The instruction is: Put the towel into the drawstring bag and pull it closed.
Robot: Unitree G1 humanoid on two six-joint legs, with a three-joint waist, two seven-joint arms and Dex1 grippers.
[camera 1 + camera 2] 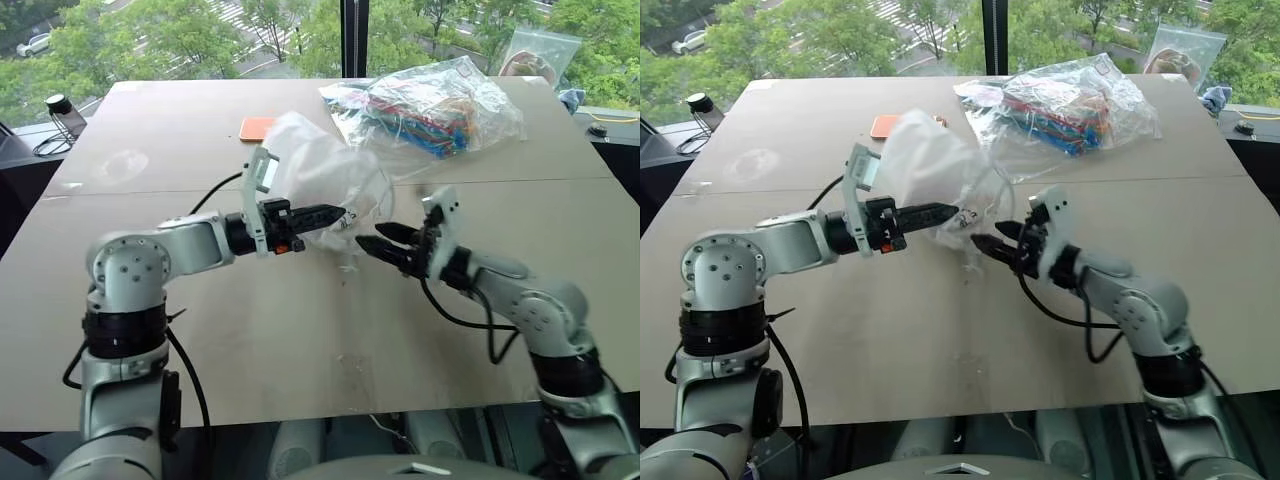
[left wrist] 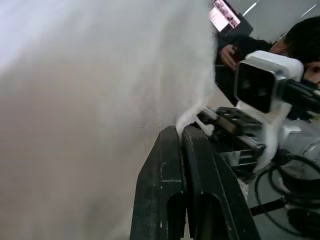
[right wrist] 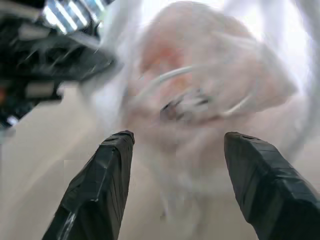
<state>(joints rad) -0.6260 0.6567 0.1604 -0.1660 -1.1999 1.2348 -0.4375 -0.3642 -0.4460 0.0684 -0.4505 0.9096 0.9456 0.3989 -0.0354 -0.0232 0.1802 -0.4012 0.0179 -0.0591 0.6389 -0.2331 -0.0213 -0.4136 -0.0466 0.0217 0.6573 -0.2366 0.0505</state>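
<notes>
The drawstring bag [image 1: 320, 180] is held aloft, pinched in the clenched left gripper [image 1: 335, 213]; the right gripper [image 1: 385, 243], spread and empty, is just beside its dangling cords [image 1: 975, 225], directly ahead.

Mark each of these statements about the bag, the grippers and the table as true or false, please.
1. The left gripper is shut on the drawstring bag. True.
2. The right gripper grips the bag. False: it is open, close beside the bag.
3. The bag lies flat on the table. False: it is held up.
4. A clear plastic bag of colourful items lies behind the drawstring bag. True.
</notes>
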